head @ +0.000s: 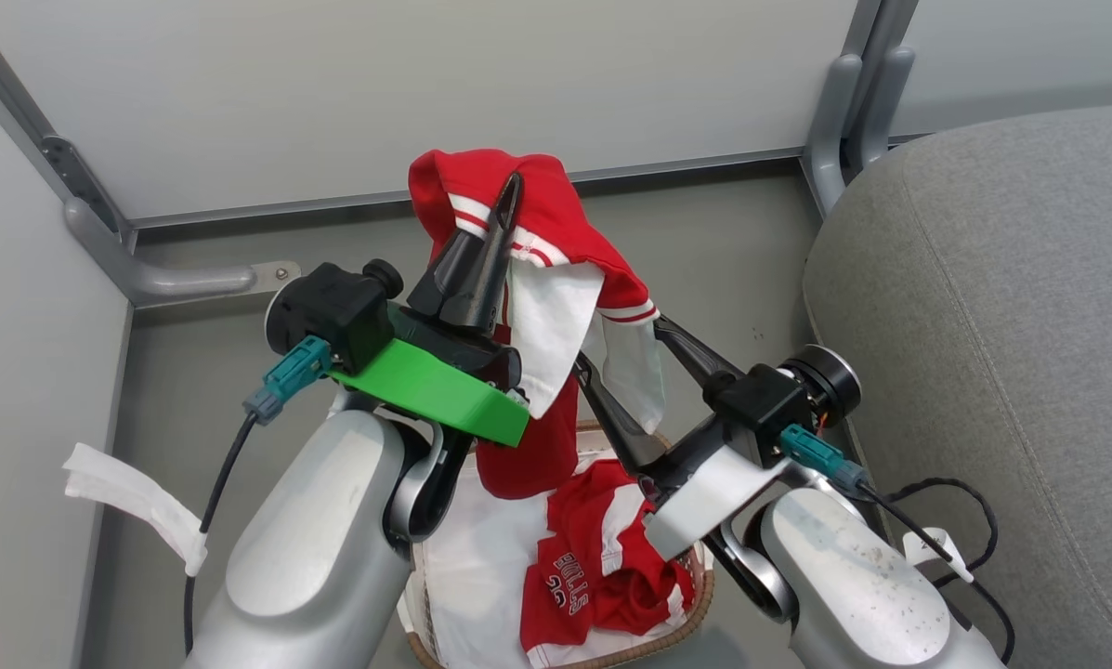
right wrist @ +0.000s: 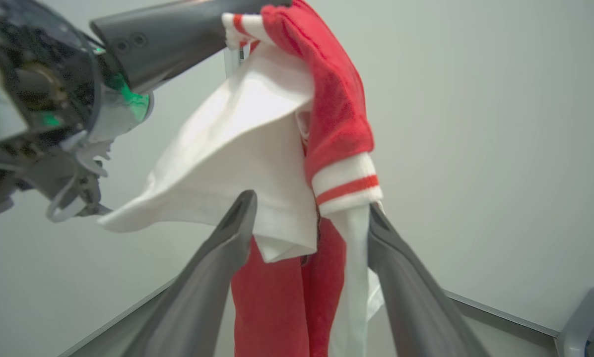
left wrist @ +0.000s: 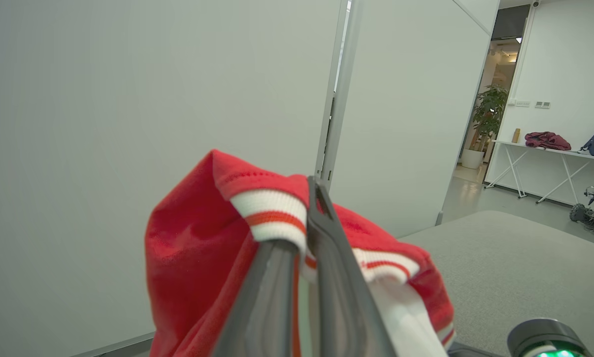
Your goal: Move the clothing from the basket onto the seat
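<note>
Clothing (head: pixel 602 567) in basket (head: pixel 681 624), left of seat (head: pixel 1001 325)

White "BULLS" on red clothing (head: pixel 569 576), in the basket (head: pixel 669 637), digits beneath unclear

Soft, even, bright indoor light leaves faint shadows on the floor (head: pixel 704 242). The head view is sharp to the weave of the seat (head: pixel 983 325). The right wrist view blurs the near wrist housing (right wrist: pixel 33 94); the left wrist view's far doorway (left wrist: pixel 505 59) glows.

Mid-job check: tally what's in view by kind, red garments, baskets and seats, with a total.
Red garments: 2 (lifted garment, BULLS garment)
Basket: 1
Seat: 1
Total: 4
</note>
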You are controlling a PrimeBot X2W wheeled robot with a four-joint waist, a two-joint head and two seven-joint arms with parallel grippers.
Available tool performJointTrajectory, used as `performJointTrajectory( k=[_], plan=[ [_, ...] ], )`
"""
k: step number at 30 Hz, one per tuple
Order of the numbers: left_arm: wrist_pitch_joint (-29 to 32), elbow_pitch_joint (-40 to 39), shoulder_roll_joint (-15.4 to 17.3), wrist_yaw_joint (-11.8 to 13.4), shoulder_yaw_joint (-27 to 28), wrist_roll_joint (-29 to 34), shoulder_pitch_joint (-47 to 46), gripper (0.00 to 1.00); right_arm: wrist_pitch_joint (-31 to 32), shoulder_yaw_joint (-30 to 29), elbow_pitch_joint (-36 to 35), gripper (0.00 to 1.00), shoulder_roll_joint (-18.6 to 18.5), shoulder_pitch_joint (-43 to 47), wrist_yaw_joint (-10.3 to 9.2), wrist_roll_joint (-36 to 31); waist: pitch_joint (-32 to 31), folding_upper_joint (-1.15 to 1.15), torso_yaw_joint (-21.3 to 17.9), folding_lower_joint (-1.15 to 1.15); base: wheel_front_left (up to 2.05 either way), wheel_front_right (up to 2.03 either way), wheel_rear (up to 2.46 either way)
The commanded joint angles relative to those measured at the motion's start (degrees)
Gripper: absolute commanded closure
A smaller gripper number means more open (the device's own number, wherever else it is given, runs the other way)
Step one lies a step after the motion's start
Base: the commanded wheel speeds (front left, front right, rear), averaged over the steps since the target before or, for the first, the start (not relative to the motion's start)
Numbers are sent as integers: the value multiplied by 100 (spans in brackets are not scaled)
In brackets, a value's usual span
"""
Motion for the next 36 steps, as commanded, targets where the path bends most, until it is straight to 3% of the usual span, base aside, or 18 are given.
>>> performJointTrajectory(
  k=[1, 18, 27, 28, 29, 30, 36],
  plan=[
    [-5, -6, -10, 11, -16, -42, 47, 100, -27, 48, 105, 0, -23, -102, -4, -59, -6, 0, 20, 0, 0, 0, 0],
    [-5, -8, -136, 10, -551, -262, -11, 100, -27, 428, 1240, 0, -24, -944, -4, 13, -21, 0, 284, 0, 0, 0, 0],
    [-5, -27, -159, 10, -615, -331, -56, 100, -27, 491, 1510, 0, -23, -1059, -4, 234, -17, 0, 409, 0, 0, 0, 0],
    [-5, -26, -161, 10, -609, -336, -46, 100, -27, 490, 1488, 56, -23, -1065, -4, 243, -14, 0, 415, 0, 0, 0, 0],
    [-5, -20, -161, 10, -604, -331, -38, 100, -27, 496, 1450, 69, -22, -1074, -4, 250, -10, 0, 417, 0, 0, 0, 0],
    [-5, -6, -160, 10, -594, -340, -19, 100, -27, 503, 1405, 100, -22, -1074, -4, 279, -6, 0, 418, 0, 0, 0, 0],
    [-5, 26, -163, 10, -579, -340, 95, 100, -27, 375, 1256, 100, -24, -945, -5, 434, -4, 0, 406, 0, 0, 0, 0]
  ],
)
